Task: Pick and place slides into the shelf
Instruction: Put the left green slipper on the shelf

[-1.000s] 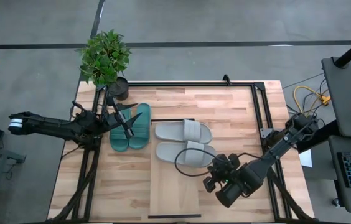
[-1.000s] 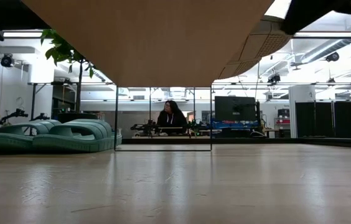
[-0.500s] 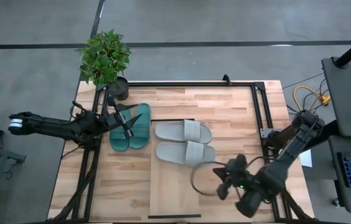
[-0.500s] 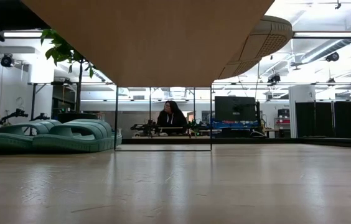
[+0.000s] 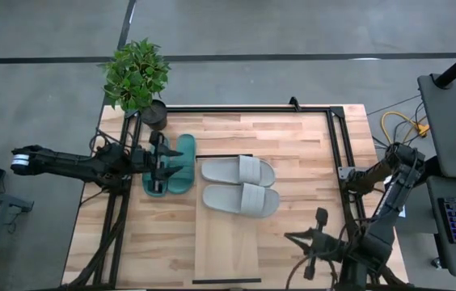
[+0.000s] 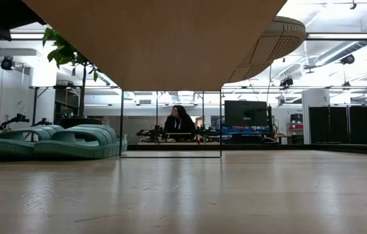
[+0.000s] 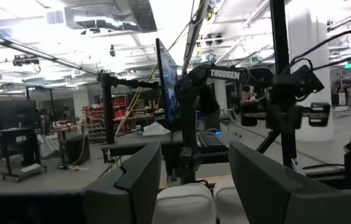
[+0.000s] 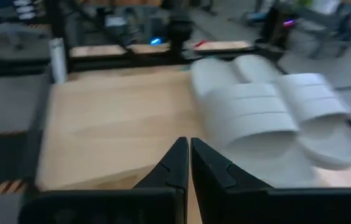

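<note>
Two teal-green slides [image 5: 171, 166] lie side by side on their soles near the table's left edge; the low view shows them at the left [image 6: 50, 143]. My left gripper [image 5: 163, 166] hangs open above their straps, and in the low view nothing reaches down to them. Two light grey slides [image 5: 240, 184] lie on their soles across the far end of the raised pale shelf [image 5: 226, 250], with one end overhanging its right edge [image 6: 281, 29]. My right gripper [image 8: 185, 149] is shut, raised near the table's near right corner [image 5: 293, 237], and points at the grey slides [image 8: 275, 106].
A potted plant [image 5: 137, 77] stands at the far left corner. A black frame rail [image 5: 337, 162] runs along the table's right side. The low view looks under the shelf [image 6: 157, 39] and its thin legs [image 6: 122, 123]. A person [image 6: 179, 120] sits in the room beyond.
My right gripper has drawn back from the nearer grey slide toward the table's near right corner, taking its cable loop with it. My left gripper has turned about its wrist over the teal slides. All the slides have stayed where they were.
</note>
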`<act>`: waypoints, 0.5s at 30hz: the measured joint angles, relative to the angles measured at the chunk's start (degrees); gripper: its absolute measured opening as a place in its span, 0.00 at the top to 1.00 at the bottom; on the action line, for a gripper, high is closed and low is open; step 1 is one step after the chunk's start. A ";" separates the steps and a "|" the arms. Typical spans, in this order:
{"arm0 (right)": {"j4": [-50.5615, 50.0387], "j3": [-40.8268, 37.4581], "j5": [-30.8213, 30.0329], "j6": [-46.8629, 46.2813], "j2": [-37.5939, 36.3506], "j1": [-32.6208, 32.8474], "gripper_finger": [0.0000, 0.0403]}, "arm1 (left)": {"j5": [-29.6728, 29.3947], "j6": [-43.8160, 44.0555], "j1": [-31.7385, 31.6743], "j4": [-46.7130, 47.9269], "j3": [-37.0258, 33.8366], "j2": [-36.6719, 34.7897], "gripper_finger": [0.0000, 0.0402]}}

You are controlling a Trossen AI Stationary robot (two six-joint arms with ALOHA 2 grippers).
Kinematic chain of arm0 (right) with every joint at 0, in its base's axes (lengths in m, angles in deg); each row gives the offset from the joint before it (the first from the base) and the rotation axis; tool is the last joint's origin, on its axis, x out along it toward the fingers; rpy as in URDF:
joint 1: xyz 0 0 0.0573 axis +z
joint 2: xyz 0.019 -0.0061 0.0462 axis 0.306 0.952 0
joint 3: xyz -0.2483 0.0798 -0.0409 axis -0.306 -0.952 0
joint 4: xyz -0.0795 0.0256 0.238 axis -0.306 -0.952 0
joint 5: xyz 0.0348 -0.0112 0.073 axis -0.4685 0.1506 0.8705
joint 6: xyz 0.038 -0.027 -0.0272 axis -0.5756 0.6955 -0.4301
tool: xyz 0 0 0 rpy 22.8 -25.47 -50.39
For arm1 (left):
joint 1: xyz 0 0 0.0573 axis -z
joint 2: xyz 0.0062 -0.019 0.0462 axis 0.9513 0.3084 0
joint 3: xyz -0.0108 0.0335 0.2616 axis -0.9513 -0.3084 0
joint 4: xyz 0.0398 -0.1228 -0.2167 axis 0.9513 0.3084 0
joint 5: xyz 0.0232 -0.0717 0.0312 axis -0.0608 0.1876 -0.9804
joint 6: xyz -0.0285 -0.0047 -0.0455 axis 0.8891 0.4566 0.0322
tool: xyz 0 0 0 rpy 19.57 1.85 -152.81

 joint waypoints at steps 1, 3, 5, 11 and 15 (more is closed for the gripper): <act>2.12 -0.07 1.59 2.19 -0.03 -0.11 0.98 | -0.05 1.17 0.00 -0.01 0.00 -0.04 0.57; 8.06 -0.09 6.03 6.38 -0.11 -1.13 0.98 | -0.07 2.93 0.00 0.02 0.00 0.02 0.57; 16.50 -0.09 13.03 12.52 -0.20 -2.33 0.98 | -0.03 4.07 0.00 0.11 0.00 0.00 0.57; 42.22 -0.08 36.29 39.16 -0.09 -4.78 0.98 | 0.00 4.13 0.02 -0.18 0.00 0.04 0.57; 43.24 -0.09 37.32 52.32 -1.48 -6.05 0.98 | 0.00 4.24 0.02 -0.18 0.00 0.07 0.57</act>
